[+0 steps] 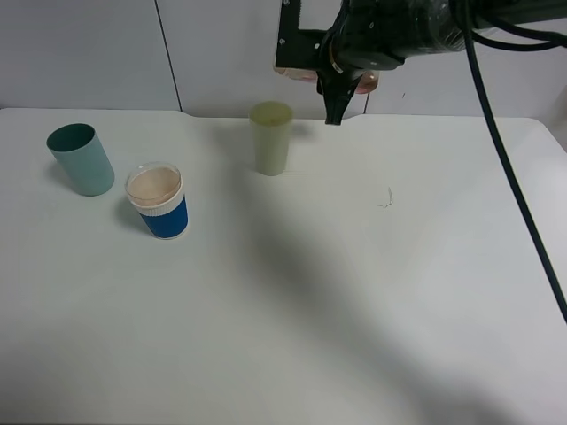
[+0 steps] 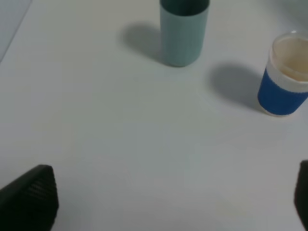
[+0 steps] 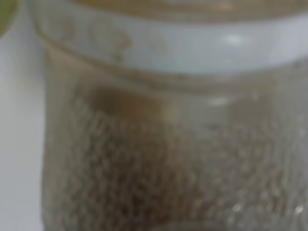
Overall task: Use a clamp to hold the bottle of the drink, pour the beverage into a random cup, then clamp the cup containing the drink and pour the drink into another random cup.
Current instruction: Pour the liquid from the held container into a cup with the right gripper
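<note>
The pale yellow-green cup point(image 1: 270, 137) stands upright at the back middle of the table, and a sliver of it point(image 3: 6, 14) shows beside the bottle. My right gripper point(image 1: 339, 97) hangs just right of and above that cup, shut on the bottle point(image 1: 365, 83), which the arm mostly hides. Seen close in the right wrist view, the translucent bottle point(image 3: 168, 144) fills the picture, with a white ring and a brownish tint of beverage point(image 3: 125, 103). The blue-and-white cup point(image 1: 158, 202) point(image 2: 286, 77) stands at the left, pale tan inside. My left gripper point(image 2: 166, 202) is open over bare table, short of that cup.
A dark teal tumbler point(image 1: 80, 158) point(image 2: 183, 31) stands at the far left, behind the blue cup. A small dark mark point(image 1: 384, 200) lies on the white table point(image 1: 354, 301) right of centre. A black cable point(image 1: 514, 195) hangs along the right side.
</note>
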Motion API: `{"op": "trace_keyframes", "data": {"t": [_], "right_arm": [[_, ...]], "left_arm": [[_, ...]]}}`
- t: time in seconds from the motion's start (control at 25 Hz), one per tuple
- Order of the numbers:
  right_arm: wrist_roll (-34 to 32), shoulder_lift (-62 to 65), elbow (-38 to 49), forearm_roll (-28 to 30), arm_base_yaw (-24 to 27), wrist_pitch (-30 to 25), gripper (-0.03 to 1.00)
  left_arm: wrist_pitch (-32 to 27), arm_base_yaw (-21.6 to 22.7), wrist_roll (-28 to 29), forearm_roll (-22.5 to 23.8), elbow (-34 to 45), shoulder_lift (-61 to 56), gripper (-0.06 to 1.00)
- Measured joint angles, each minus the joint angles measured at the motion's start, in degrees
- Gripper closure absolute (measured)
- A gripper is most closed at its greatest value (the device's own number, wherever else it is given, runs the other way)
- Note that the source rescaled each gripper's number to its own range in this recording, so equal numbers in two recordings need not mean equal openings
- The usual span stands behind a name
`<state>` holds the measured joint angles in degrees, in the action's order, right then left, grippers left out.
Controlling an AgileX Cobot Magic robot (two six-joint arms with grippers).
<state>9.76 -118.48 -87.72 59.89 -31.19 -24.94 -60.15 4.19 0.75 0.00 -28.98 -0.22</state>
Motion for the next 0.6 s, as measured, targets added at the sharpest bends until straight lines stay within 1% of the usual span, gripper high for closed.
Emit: {"op": "trace_keyframes", "data": {"t": [0.2,0.6], "right_arm": [[2.5,0.0,0.0,0.0,-0.66,-1.4,0.97],[2.86,0.0,0.0,-0.06,-0.66,-1.69,0.97]], "left_arm": [[0.0,0.0,0.0,0.0,0.0,0.0,-0.06],[0.0,0.0,0.0,0.0,0.0,0.0,-0.06]]}}
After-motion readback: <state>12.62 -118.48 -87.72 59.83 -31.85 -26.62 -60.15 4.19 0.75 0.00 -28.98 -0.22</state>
